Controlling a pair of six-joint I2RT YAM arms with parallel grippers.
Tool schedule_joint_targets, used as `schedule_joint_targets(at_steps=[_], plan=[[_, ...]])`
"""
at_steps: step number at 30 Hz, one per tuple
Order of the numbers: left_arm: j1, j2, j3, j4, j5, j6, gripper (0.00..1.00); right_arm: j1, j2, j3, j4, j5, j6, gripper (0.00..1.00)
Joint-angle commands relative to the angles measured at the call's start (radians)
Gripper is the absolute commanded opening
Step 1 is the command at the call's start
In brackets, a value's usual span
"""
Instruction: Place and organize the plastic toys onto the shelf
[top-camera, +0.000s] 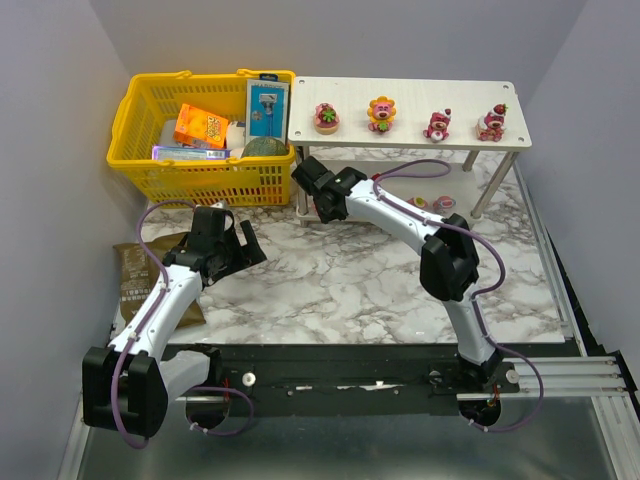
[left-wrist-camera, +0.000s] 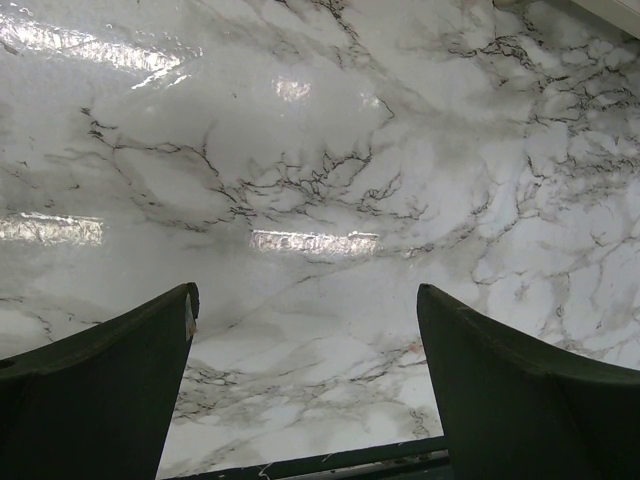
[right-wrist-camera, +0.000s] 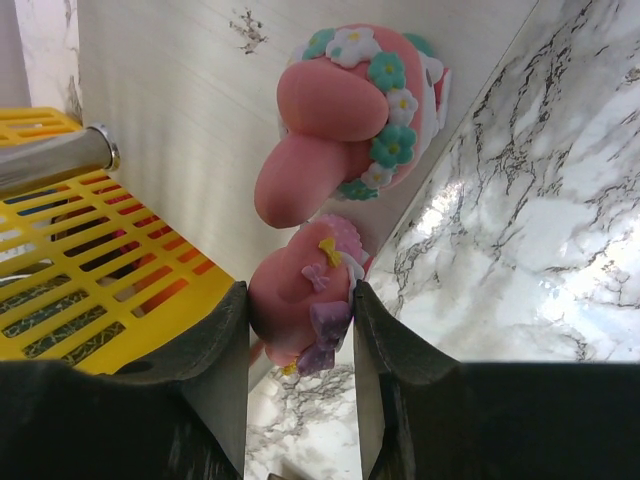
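Right gripper (right-wrist-camera: 300, 335) clamped on bow toy (right-wrist-camera: 296, 275), low at left end of shelf (right-wrist-camera: 170, 110), beside basket (right-wrist-camera: 90, 290) and leg (right-wrist-camera: 55, 160). Flower-capped toy (right-wrist-camera: 345, 110) just beyond, nearly touching. Cannot tell if bow toy is seated yet. Four toys (top-camera: 381, 113) lined up on top tier. Left gripper (left-wrist-camera: 305, 320) spread wide, empty, over marble. Placing step, probably: settle upright, open slowly, back straight out, avoid bumping neighbour.

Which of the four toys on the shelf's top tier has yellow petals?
The second toy from the left: yellow petals ring its head. The leftmost toy, third toy and rightmost toy have none.
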Motion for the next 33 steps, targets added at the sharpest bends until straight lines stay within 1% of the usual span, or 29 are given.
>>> schedule_joint_targets(at_steps=[1,2,4,5,10,20,27,33], plan=[[0.007,-0.001,-0.001,-0.009,-0.006,0.011,0.99,-0.004,0.02,-0.017,0.017,0.067,0.261,0.13],[0.007,-0.001,-0.001,-0.009,-0.008,0.012,0.99,-0.006,0.017,-0.026,0.021,0.066,0.262,0.19],[0.007,-0.002,-0.001,-0.01,-0.008,0.012,0.99,-0.006,0.015,-0.032,0.031,0.066,0.256,0.22],[0.007,-0.002,-0.002,-0.01,-0.009,0.011,0.99,-0.006,0.017,-0.031,0.031,0.066,0.255,0.27],[0.007,-0.002,-0.003,-0.01,-0.009,0.011,0.99,-0.004,0.014,-0.041,0.04,0.059,0.256,0.33],[0.007,-0.005,0.001,-0.01,-0.012,0.012,0.99,-0.007,0.008,-0.051,0.055,0.064,0.241,0.4],[0.007,-0.004,-0.001,-0.013,-0.014,0.011,0.99,-0.007,0.006,-0.054,0.057,0.064,0.236,0.48],[0.007,-0.007,-0.003,-0.01,-0.008,0.014,0.98,-0.009,-0.005,-0.063,0.072,0.084,0.219,0.49]])
